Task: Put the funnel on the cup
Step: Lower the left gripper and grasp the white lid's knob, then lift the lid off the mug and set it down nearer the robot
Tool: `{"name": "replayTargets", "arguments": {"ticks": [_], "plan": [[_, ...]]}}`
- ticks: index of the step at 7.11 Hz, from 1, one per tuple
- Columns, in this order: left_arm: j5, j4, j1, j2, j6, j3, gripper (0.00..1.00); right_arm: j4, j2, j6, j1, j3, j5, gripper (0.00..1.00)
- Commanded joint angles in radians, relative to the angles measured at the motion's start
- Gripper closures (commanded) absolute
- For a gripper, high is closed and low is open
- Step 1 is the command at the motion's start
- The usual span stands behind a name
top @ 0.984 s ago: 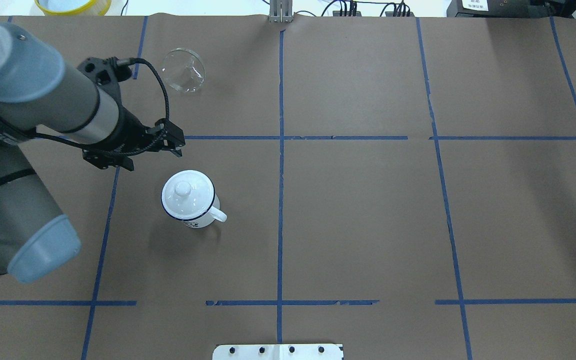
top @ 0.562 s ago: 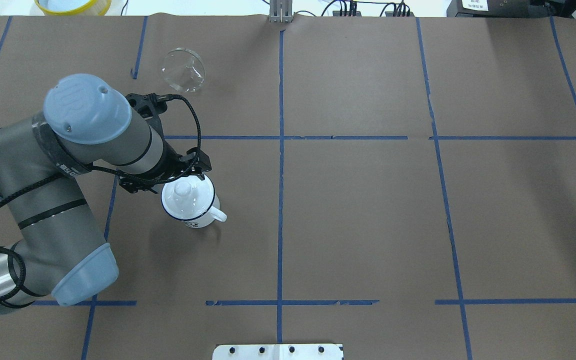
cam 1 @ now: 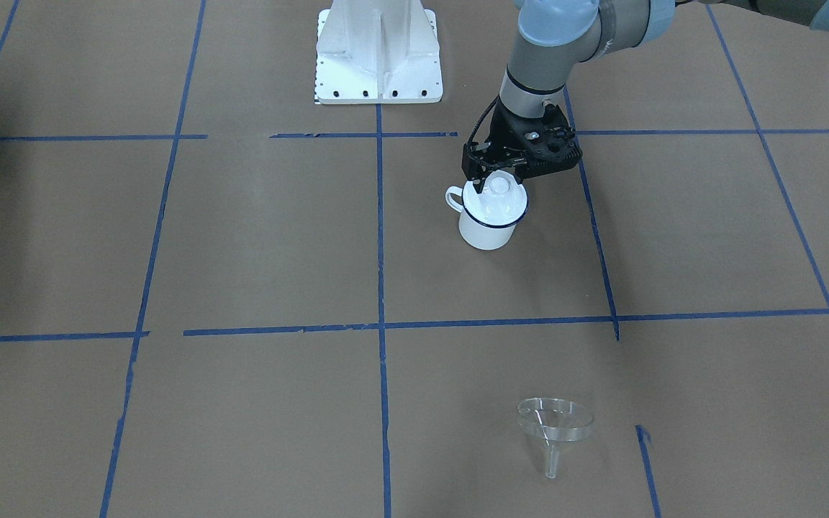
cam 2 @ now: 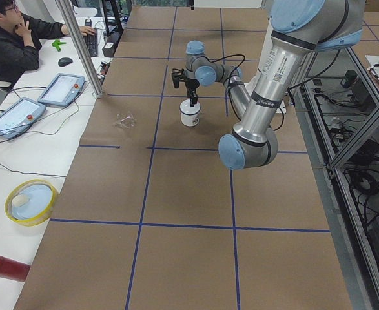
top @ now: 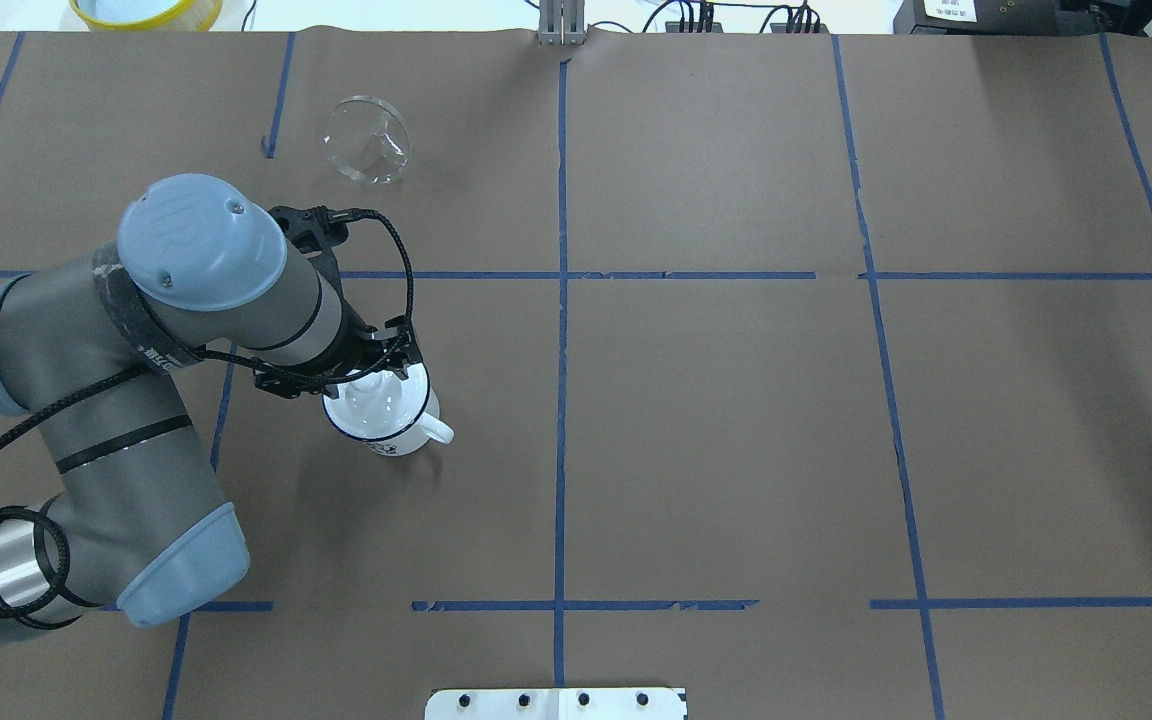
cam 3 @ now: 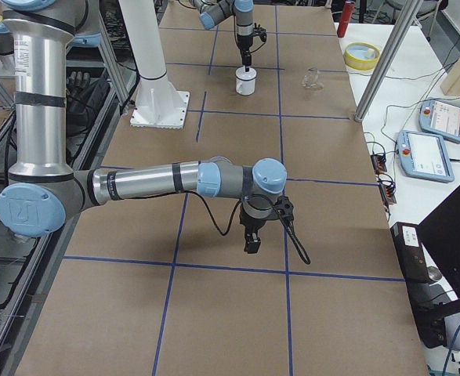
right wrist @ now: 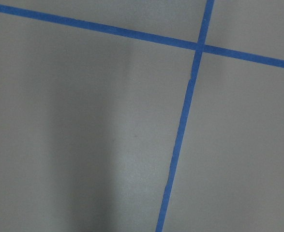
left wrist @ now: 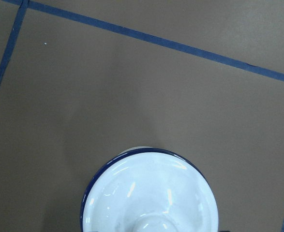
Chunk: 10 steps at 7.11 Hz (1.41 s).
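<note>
Left gripper (cam 1: 499, 178) has swung down over lid (cam 1: 497, 203) capping cup (cam 1: 485, 232); fingers apart astride knob, holding nothing; lid likely comes off before funnel (cam 1: 555, 421) goes on; right gripper (cam 3: 251, 246) fingers: cannot tell.

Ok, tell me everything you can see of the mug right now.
The mug is glossy white, enamel by the look, with a dark blue rim and a small loop handle pointing to the robot's right. A small dark print shows low on its wall. It stands upright on the brown paper table. A round white lid with a knob sits on its mouth. The left claw is down at that knob, fingers either side; whether it pinches the knob I cannot tell.
</note>
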Motion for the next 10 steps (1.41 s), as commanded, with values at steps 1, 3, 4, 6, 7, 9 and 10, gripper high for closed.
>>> {"name": "replayTargets", "arguments": {"ticks": [1,3,4,6,7,9,10], "plan": [[0.0,0.0,0.001,-0.003,0.001,-0.004,1.0,0.0,0.0,0.001,0.0,0.0,0.0,0.0],[0.002,0.002,-0.004,-0.001,0.001,-0.019,1.0,0.0,0.0,-0.001,0.0,0.0,0.0,0.0],[0.0,0.035,-0.016,0.006,0.014,-0.077,1.0,0.0,0.0,-0.001,0.0,0.0,0.0,0.0],[-0.007,0.153,-0.08,0.06,0.162,-0.304,1.0,0.0,0.0,-0.001,0.0,0.0,0.0,0.0],[-0.008,0.091,-0.082,0.191,0.17,-0.37,1.0,0.0,0.0,-0.001,0.0,0.0,0.0,0.0],[-0.003,-0.254,-0.064,0.488,0.16,-0.366,1.0,0.0,0.0,-0.001,0.0,0.0,0.0,0.0],[0.002,-0.321,-0.026,0.538,0.155,-0.325,1.0,0.0,0.0,-0.001,0.0,0.0,0.0,0.0]]}}
